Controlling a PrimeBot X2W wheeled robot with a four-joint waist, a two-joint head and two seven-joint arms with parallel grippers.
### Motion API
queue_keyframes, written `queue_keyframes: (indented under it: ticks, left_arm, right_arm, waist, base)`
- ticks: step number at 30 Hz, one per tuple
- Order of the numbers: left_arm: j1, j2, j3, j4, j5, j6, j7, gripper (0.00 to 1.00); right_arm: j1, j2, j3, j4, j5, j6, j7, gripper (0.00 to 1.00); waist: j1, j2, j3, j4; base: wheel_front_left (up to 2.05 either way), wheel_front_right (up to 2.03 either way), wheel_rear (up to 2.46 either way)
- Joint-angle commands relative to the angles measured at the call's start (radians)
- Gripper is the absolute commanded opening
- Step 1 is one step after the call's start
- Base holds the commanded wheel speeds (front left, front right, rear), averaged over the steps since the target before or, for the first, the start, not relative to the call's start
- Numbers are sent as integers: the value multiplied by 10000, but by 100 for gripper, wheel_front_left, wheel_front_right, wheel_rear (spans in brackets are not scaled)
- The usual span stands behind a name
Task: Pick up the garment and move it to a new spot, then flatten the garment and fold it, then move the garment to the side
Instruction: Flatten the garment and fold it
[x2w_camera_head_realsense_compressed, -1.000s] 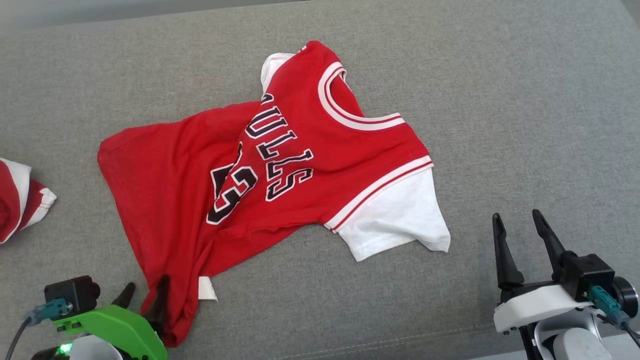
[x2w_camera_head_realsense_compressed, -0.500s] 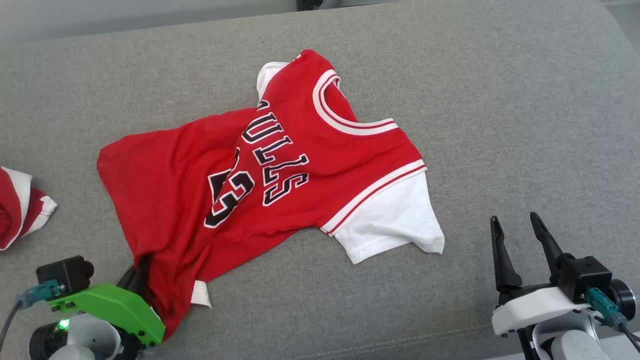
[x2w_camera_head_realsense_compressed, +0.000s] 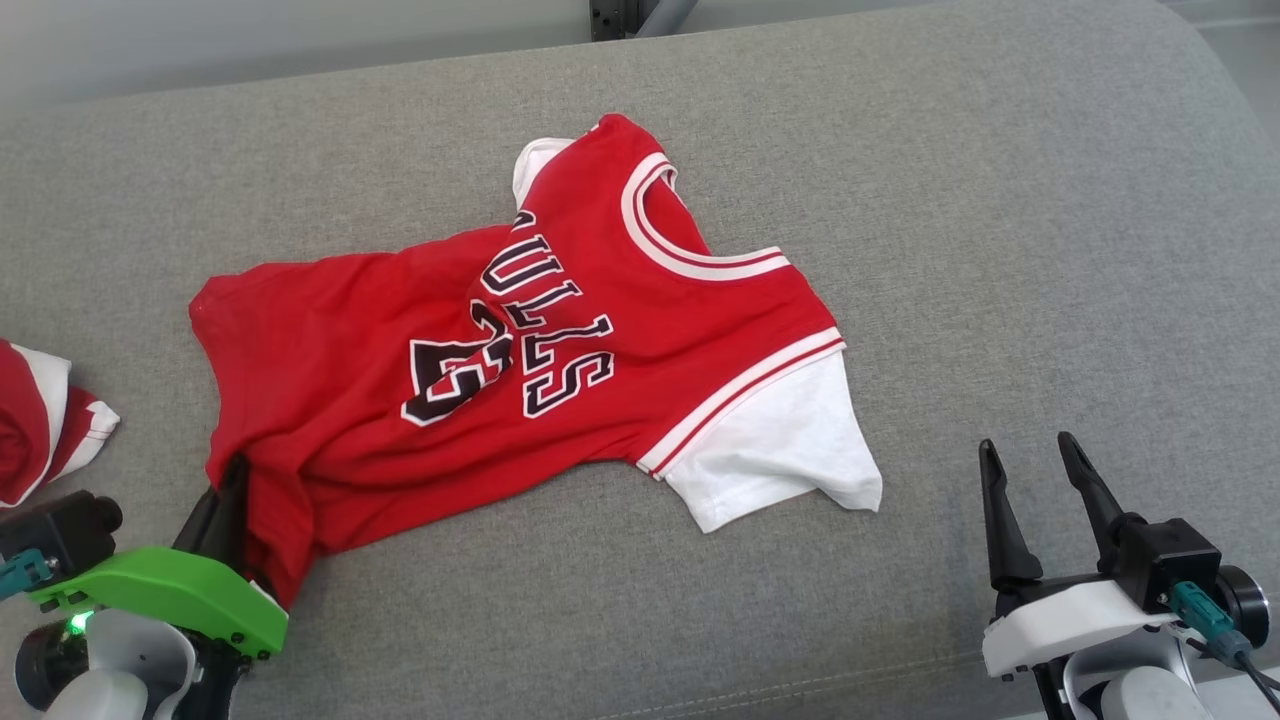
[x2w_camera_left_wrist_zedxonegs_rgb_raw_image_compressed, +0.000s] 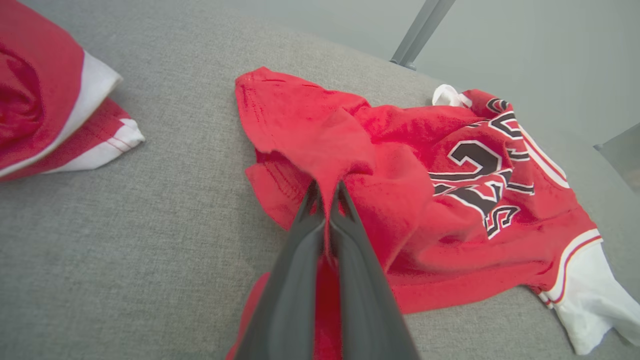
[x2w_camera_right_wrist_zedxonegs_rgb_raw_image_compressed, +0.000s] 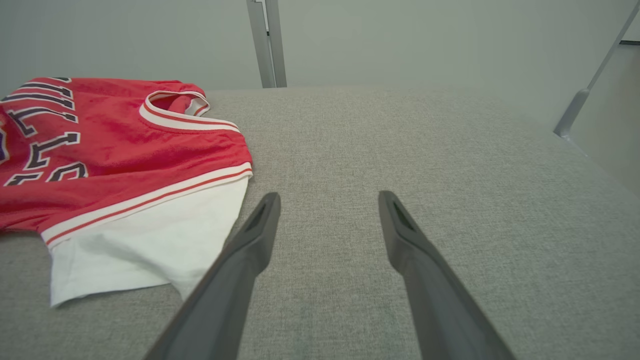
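The garment (x2w_camera_head_realsense_compressed: 520, 360) is a red basketball jersey with white sleeves and dark lettering, lying crumpled on the grey cushion (x2w_camera_head_realsense_compressed: 1000, 250). My left gripper (x2w_camera_head_realsense_compressed: 235, 475) is at the lower left, shut on the garment's near bottom hem, which bunches around its fingers. In the left wrist view the left gripper (x2w_camera_left_wrist_zedxonegs_rgb_raw_image_compressed: 326, 192) pinches a raised red fold of the garment (x2w_camera_left_wrist_zedxonegs_rgb_raw_image_compressed: 400, 170). My right gripper (x2w_camera_head_realsense_compressed: 1030, 455) stands open at the lower right, right of the white sleeve (x2w_camera_head_realsense_compressed: 775, 440) and apart from it. In the right wrist view the right gripper (x2w_camera_right_wrist_zedxonegs_rgb_raw_image_compressed: 327, 200) hovers over bare cushion beside the garment (x2w_camera_right_wrist_zedxonegs_rgb_raw_image_compressed: 115, 150).
A second folded red and white cloth (x2w_camera_head_realsense_compressed: 40, 420) lies at the left edge, also seen as the folded cloth (x2w_camera_left_wrist_zedxonegs_rgb_raw_image_compressed: 45, 110) in the left wrist view. A metal frame post (x2w_camera_right_wrist_zedxonegs_rgb_raw_image_compressed: 267, 45) stands behind the cushion. Bare cushion stretches to the right and along the front.
The left gripper has shut on the garment's hem and drawn it left and away from me, lifting the lower part. The head camera has tilted, shifting the scene down. The right gripper stays open.
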Motion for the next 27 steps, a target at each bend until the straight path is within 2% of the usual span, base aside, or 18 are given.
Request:
queue_keyframes:
  ticks: [1, 3, 6, 12, 16, 18, 20, 21, 27]
  left_arm:
    - [109, -124, 97, 274, -324, 67, 146, 0]
    - [24, -138, 180, 1129, -690, 74, 529, 0]
    - [-425, -162, 312, 1734, -912, -144, 580, 0]
    - [-1537, -157, 305, 2864, -738, -944, 318, 0]
    - [-2284, -231, 59, 3837, -249, -1562, -348, 0]
    - [-2567, -341, -79, 4439, -65, -1776, -647, 14]
    - [-2805, -273, -302, 5033, 341, -1837, -881, 48]
    - [-2909, -236, -425, 5303, 577, -1867, -1010, 100]
    - [-3235, -152, -577, 6371, 1248, -1738, -1847, 100]
  right_arm:
    - [70, -2, -2, 13, 4, -11, -31, 100]
    - [76, 12, 28, 11, 12, -11, -31, 100]
    - [34, -12, 59, 17, -9, -11, -31, 100]
    - [-63, -135, 171, 27, -33, -11, -31, 100]
    - [-147, -164, 298, 50, -45, -11, -31, 100]
    - [-181, -179, 351, 49, -44, -11, -31, 100]
    - [-195, -207, 398, 49, -40, -11, -31, 100]
    - [-192, -218, 396, 54, -42, -11, -31, 100]
    - [-49, -225, 260, -8, -73, -11, -31, 100]
  waist:
    - [0, 0, 3, 4]
    - [0, 0, 25, 26]
    - [0, 0, 70, 67]
    - [0, 0, 187, 191]
    - [0, 0, 281, 166]
    - [0, 0, 309, 128]
    - [0, 0, 324, 82]
    - [0, 0, 327, 59]
    - [0, 0, 301, 66]
  base:
    - [0, 0, 0]
    - [0, 0, 0]
    - [0, 0, 0]
    - [0, 0, 0]
    - [0, 0, 0]
    - [0, 0, 0]
    - [0, 0, 0]
    - [0, 0, 0]
    - [0, 0, 0]
